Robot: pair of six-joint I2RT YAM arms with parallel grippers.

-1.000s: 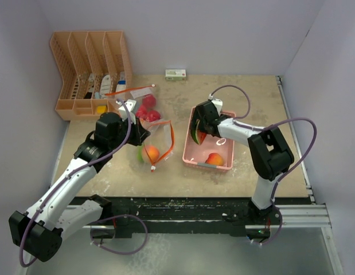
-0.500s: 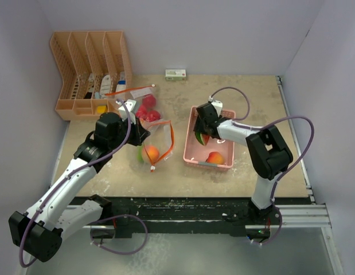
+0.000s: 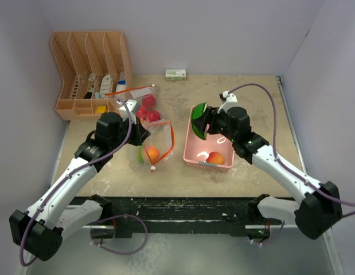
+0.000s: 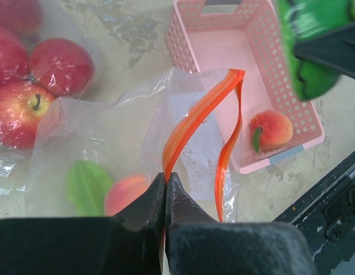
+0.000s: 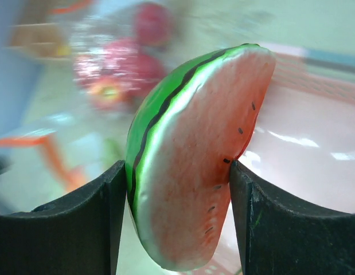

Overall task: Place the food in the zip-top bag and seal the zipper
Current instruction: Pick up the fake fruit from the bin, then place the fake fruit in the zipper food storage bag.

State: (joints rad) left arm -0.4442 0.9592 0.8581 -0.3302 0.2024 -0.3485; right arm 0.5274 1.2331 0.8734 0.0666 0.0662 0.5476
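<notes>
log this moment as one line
left gripper: shut on orange zipper strip of clear zip-top bag | right gripper: holds glossy toy watermelon slice above pink plastic basket

Pale lilac walls (image 3: 223, 34) box in my mottled beige bench (image 3: 257, 103); an orange file rack (image 3: 80, 57) stands in its far-left corner
</notes>
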